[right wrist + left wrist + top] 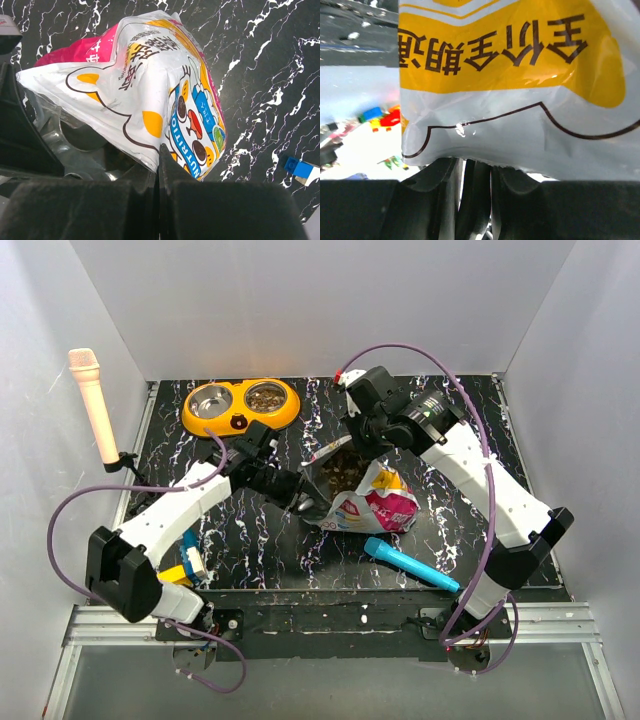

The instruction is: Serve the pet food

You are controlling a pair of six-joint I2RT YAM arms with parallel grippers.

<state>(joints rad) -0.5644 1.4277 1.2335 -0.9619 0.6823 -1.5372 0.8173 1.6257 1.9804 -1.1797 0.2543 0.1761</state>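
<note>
— Where was the pet food [342, 472]?

— Mostly heaped inside the open pouch [375, 502], which lay in the middle of the bench [250, 550]. Some more sat in the right cup of the orange double bowl [240, 421] at the far edge (its left cup showed shiny steel).

— And the right fingers [172, 175]?

— Pressed together on the pouch's far rim, pinching the film there.

— The left fingers [427, 195]?

— Narrowly apart, clamped on a slim dark bar, right up against the pouch's near side. From above, a grey scoop [312, 508] sat at the pouch's mouth just off that arm's tip. The bar looked like its handle, though I couldn't see the join clearly.
</note>
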